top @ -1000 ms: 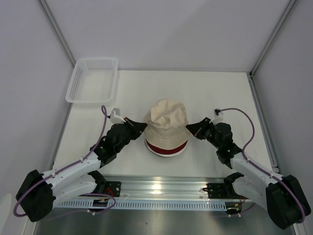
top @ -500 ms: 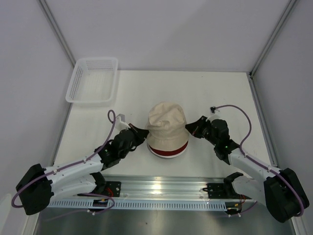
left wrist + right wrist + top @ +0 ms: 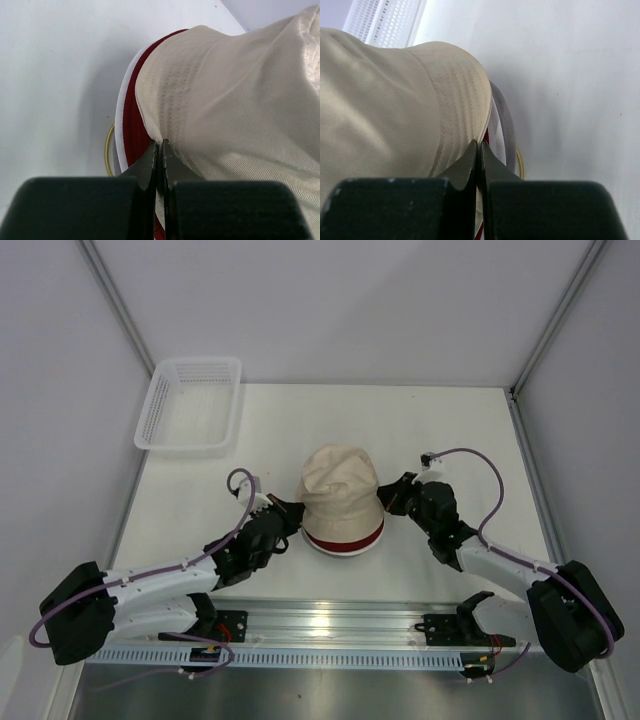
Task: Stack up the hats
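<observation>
A soft beige fabric bucket hat tops the stack at the centre of the white table — a dark red fabric hat beneath it — its brim pinched on either side by the left gripper and the right gripper.

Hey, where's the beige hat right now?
In the top view the beige hat sits at the centre of the table, capping the red hat, its brim pinched by the left tool and right tool on either side.

The left gripper and right gripper pulled the beige hat down.
</observation>
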Motion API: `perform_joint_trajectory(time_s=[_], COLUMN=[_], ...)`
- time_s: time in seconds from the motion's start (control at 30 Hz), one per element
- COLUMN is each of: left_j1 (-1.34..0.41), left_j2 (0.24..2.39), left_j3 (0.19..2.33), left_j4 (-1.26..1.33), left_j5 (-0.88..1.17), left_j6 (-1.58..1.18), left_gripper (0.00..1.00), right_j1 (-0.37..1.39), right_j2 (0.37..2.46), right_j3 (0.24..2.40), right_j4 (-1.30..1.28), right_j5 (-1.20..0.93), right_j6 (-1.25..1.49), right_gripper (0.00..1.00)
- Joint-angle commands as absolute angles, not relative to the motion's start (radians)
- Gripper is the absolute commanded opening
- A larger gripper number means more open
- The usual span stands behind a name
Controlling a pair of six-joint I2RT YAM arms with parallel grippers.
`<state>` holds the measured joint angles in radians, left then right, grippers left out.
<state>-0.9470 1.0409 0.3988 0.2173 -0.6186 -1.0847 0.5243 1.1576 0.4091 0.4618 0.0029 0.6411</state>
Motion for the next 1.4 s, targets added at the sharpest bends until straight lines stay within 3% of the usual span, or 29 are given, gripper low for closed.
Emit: perform_joint_trajectory(time_s=[0.0,0.27,0.43,1.03,1.2,1.37], left_j1=[-0.95,-0.94,-0.876,-0.715,-0.707,-0.706], left_j2=[1.08,1.078,1.107,1.256,1.258,1.194], left_j3=[0.339,0.285,0.27,0.437,0.483,0.502], left_j4=[0.128,0.354,0.529,0.61,0.617,0.475], left_j5=[-0.741,-0.833,-0.703,-0.581,-0.554,-0.558], left_j6=[-0.95,-0.769,-0.693,-0.552,-0.505,-0.54], left_gripper=[0.01,0.01,0.01,0.01,0.01,0.1], right_j1=[0.54,0.569,0.571,0.571,0.571,0.546], right_j2=[1.232,1.275,1.308,1.588,1.608,1.568], right_j3=[0.4,0.371,0.374,0.58,0.665,0.782], right_j4=[0.438,0.62,0.715,0.834,0.77,0.511], right_j5=[0.176,0.281,0.276,0.285,0.253,0.236], right_j6=[0.511,0.439,0.384,0.356,0.345,0.412], right_gripper=[0.0,0.0,0.0,0.0,0.0,0.12])
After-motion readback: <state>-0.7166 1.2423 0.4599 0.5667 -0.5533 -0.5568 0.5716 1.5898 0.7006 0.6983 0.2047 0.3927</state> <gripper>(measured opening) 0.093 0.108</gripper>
